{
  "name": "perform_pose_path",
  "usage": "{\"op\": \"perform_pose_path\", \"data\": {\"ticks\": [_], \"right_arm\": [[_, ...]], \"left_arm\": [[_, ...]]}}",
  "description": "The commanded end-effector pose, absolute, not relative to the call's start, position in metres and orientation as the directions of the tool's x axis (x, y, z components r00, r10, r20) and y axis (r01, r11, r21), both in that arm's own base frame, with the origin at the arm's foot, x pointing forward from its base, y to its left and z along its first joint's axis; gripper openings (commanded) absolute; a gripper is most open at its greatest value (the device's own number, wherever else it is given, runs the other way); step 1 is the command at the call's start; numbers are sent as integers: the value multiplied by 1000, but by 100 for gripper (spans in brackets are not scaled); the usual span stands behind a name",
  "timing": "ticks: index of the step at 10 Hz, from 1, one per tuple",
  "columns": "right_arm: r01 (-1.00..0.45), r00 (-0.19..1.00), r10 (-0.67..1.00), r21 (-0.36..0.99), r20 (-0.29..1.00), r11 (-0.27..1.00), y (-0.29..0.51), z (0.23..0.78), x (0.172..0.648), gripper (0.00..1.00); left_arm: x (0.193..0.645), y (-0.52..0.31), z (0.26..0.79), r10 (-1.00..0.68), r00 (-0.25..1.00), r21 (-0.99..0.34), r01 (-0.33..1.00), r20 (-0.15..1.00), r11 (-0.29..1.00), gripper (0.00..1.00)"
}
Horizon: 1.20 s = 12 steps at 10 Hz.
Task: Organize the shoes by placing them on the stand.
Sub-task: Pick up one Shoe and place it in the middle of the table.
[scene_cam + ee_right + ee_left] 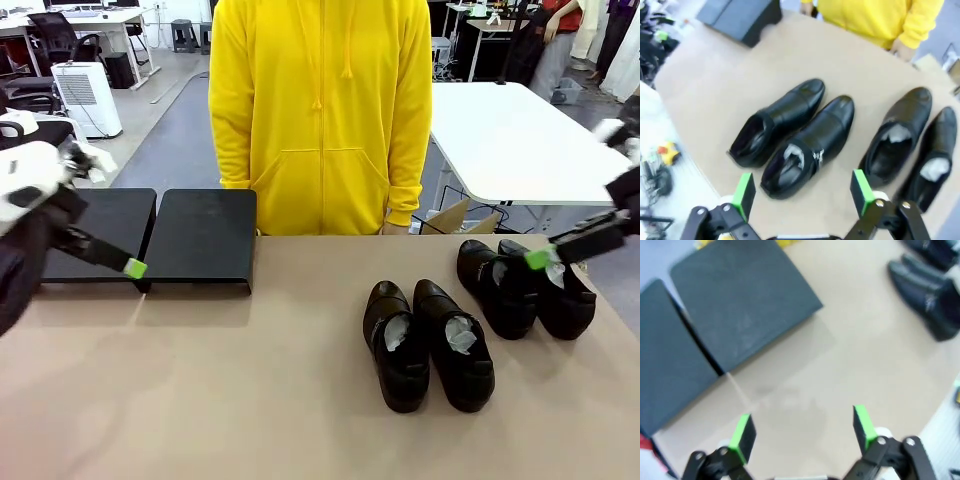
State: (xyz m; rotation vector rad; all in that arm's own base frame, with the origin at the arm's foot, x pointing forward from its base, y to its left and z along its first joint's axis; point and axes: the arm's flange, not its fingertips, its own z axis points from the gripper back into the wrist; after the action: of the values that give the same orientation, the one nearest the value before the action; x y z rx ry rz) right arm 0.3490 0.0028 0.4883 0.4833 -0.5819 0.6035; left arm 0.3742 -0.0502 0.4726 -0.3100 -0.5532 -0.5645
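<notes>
— Where's the front camera?
— Robot's side, facing across the table (200, 400) at the person (320, 100).
— The wrist ones?
— Both hang close above it, tilted down. All three share the shoes (400, 360).

The four glossy leather dress shoes (437, 300) were plain black, and the crumpled paper (460, 333) inside them was white. The low flat stand (205, 240) was matte black, without any pattern. The smooth table top (250, 400) was light beige. The person's hooded sweatshirt (320, 100) was bright yellow, all in one colour. The left two-finger gripper (802, 427) and the right two-finger gripper (802, 192) were black with bright green pads (863, 422). The rounded arm housing (25, 175) was white.
</notes>
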Motion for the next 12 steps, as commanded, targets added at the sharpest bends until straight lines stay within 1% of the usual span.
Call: {"op": "perform_pose_path", "data": {"ticks": [1,3,6,7,8,9,12], "right_arm": [[-664,684,409,284,604,692,-27,474,324,100],[-647,697,376,309,611,697,-54,472,308,100],[-611,723,317,354,614,708,-75,464,299,100],[-576,744,281,371,606,728,-75,461,302,100],[-590,742,328,338,585,733,-80,478,312,100],[-590,742,328,338,585,733,-80,478,312,100],[-590,742,328,338,585,733,-80,478,312,100]], "left_arm": [[361,-24,480,-432,708,-158,603,559,782,100],[349,-21,487,-443,694,-154,618,568,771,100],[353,-29,484,-431,703,-175,613,565,771,100],[354,-30,483,-417,711,-177,599,566,781,100],[359,-32,481,-390,735,-175,561,555,809,100],[353,-30,488,-427,713,-174,602,555,779,100],[353,-30,488,-427,713,-174,602,555,779,100]]}}
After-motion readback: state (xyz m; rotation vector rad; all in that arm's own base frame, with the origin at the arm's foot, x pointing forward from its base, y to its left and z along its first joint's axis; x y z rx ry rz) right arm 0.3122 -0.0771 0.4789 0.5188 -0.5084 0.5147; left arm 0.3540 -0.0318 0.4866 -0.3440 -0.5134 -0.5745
